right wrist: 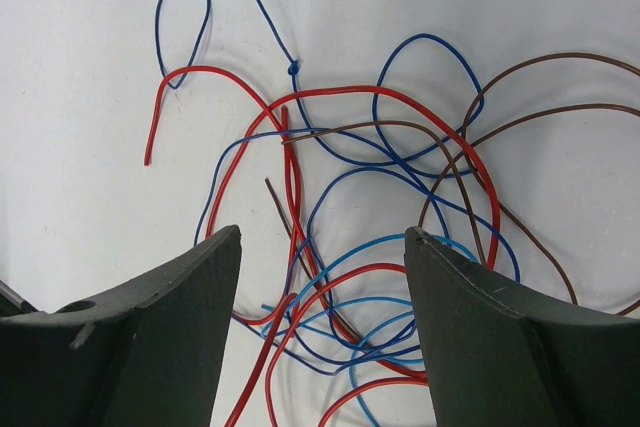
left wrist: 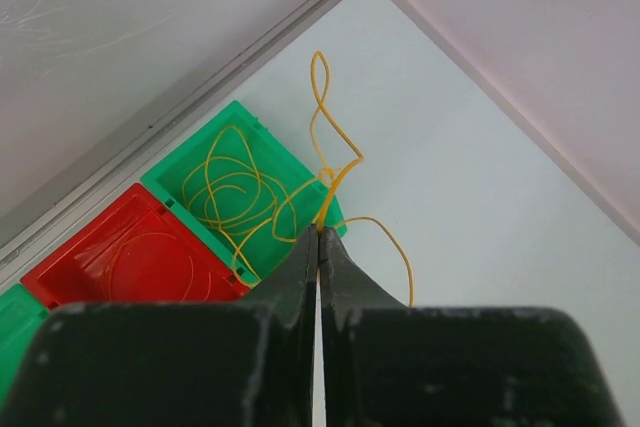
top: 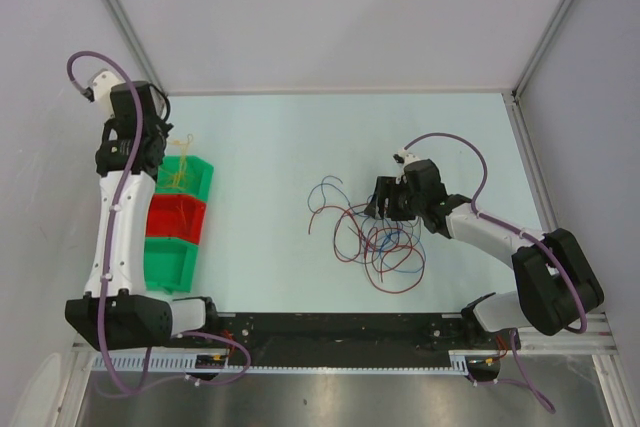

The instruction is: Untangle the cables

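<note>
A tangle of thin cables (top: 375, 242) in red, blue, light blue and brown lies on the pale table right of centre. My right gripper (top: 385, 205) hovers over its upper right part. In the right wrist view it (right wrist: 325, 237) stands open, and red (right wrist: 291, 187) and blue (right wrist: 400, 162) strands cross on the table between its fingers, none gripped. My left gripper (left wrist: 318, 231) is shut on a yellow cable (left wrist: 340, 177) that loops upward from the tips and trails down beside the bin. In the top view this gripper (top: 160, 159) sits at the far left over the bins.
A row of bins stands at the left: a green one (left wrist: 250, 120) holding several coiled yellow cables (left wrist: 225, 192), a red one (top: 178, 217) with red strands, and another green one (top: 170, 259). Walls enclose the table on three sides.
</note>
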Action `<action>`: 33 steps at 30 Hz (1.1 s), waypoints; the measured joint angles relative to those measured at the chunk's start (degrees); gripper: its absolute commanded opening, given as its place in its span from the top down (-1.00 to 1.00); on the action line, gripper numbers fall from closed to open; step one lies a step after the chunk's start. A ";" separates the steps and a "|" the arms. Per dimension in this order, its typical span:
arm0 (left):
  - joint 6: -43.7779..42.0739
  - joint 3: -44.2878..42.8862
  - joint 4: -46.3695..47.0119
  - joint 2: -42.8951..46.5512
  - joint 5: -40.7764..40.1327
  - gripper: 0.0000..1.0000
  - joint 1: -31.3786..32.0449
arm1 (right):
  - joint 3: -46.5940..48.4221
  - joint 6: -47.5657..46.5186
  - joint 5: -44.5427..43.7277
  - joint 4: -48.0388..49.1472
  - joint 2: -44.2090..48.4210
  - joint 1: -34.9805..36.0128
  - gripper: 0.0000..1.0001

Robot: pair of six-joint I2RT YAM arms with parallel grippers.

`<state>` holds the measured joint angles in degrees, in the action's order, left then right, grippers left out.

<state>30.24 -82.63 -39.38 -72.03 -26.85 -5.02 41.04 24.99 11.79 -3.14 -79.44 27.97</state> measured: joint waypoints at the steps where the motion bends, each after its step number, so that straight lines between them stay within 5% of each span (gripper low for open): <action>1: 0.04 0.52 0.46 0.20 -0.13 0.99 -0.07 | 0.00 -0.02 0.15 0.00 0.00 -0.02 -0.42; 23: 8.50 18.16 8.22 1.97 -6.23 0.99 -1.70 | 0.00 0.00 1.27 0.04 -0.28 -0.76 -0.42; 33: 11.96 18.86 7.23 1.42 -8.85 0.99 -2.10 | 0.00 0.00 1.84 0.09 -0.61 -1.07 -0.42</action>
<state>42.19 -63.77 -32.14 -70.61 -35.70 -7.11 41.04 24.99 13.63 -3.05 -80.05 26.89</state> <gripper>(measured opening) 0.006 0.709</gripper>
